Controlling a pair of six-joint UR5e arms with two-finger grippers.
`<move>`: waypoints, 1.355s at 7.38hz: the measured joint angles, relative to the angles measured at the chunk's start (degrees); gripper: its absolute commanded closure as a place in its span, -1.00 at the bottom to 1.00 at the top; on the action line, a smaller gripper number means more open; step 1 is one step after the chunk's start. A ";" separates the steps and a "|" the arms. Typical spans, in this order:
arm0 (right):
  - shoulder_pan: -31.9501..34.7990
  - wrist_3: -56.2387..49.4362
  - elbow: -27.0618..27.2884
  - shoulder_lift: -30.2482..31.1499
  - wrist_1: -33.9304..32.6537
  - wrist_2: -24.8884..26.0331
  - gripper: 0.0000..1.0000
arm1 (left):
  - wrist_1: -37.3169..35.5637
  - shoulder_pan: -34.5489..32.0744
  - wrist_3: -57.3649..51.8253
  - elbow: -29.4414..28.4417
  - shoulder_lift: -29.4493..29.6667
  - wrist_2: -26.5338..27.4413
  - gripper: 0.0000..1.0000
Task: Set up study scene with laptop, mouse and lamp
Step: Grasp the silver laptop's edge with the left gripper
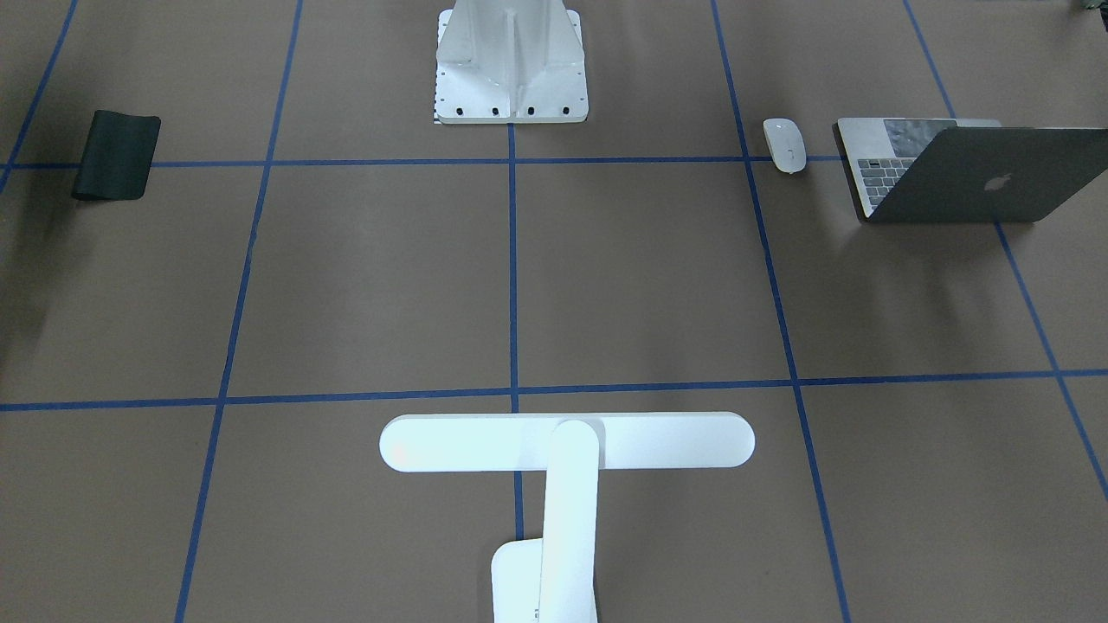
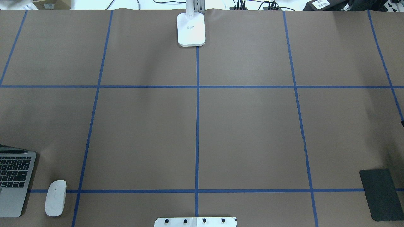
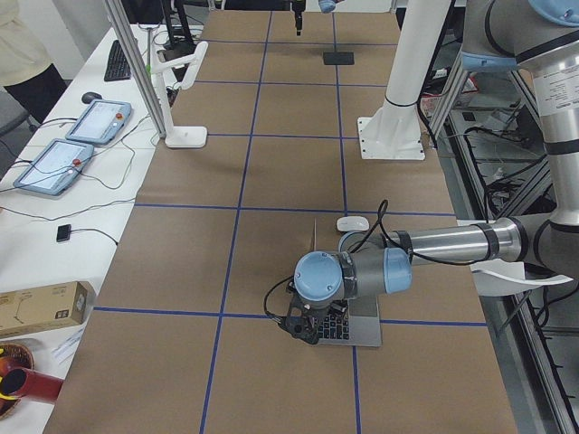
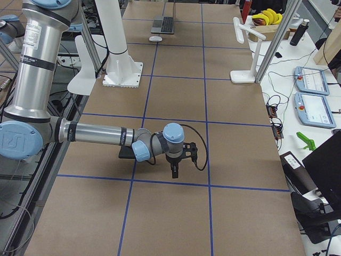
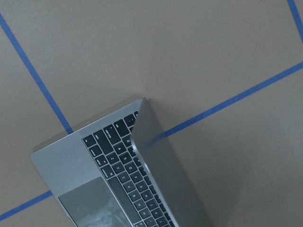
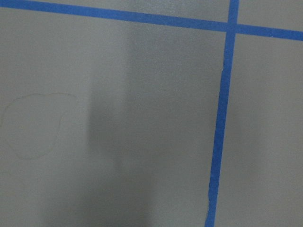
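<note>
Robotics lab. The table (image 2: pixel 252 126) is papered in brown and taped into a blue grid (image 2: pixel 197 126), with a white pedestal (image 1: pixel 511 78) bolted onto it. A grey-and-blue industrial robot arm (image 4: pixel 96 134) reaches over the surface. The side bench (image 3: pixel 36 235) holds two touchscreen control tablets (image 3: pixel 99 122), a keyboard (image 3: pixel 118 60) and loose cables (image 3: pixel 109 172). Aluminium frame posts (image 3: pixel 140 72) stand along the table edge.

Even overhead light, soft shadows; lamp (image 1: pixel 567 450) bar blown out w/ glare, right wrist view blurry.
</note>
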State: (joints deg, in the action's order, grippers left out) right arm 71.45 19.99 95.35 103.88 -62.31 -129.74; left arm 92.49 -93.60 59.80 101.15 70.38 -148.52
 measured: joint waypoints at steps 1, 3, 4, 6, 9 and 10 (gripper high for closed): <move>0.00 -0.08 -0.01 0.28 0.46 -0.01 -0.99 | 4.03 0.00 3.97 -1.16 -0.58 -1.10 -0.99; 0.00 -0.12 -0.01 0.82 1.22 -0.09 -0.99 | 6.55 0.09 8.75 -1.74 -1.17 -3.93 -0.97; 0.00 -0.13 0.00 1.04 1.53 -0.13 -0.99 | 7.16 0.18 10.39 -1.74 -1.22 -5.78 -0.98; 0.00 -0.13 -0.03 1.26 1.76 -0.16 -0.99 | 11.44 2.26 15.99 -1.75 -1.21 -8.75 -0.98; -0.02 -0.13 -0.07 1.42 1.78 -0.16 -0.99 | 20.61 6.99 25.60 -1.78 -1.15 -9.60 -0.98; -0.02 -0.15 -0.08 1.46 1.81 -0.17 -0.99 | 22.38 7.90 27.81 -1.77 -1.13 -9.55 -0.97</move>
State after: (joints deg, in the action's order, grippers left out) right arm 71.43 19.84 95.27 105.34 -60.50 -129.90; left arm 114.86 -85.70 87.61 99.38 69.24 -158.07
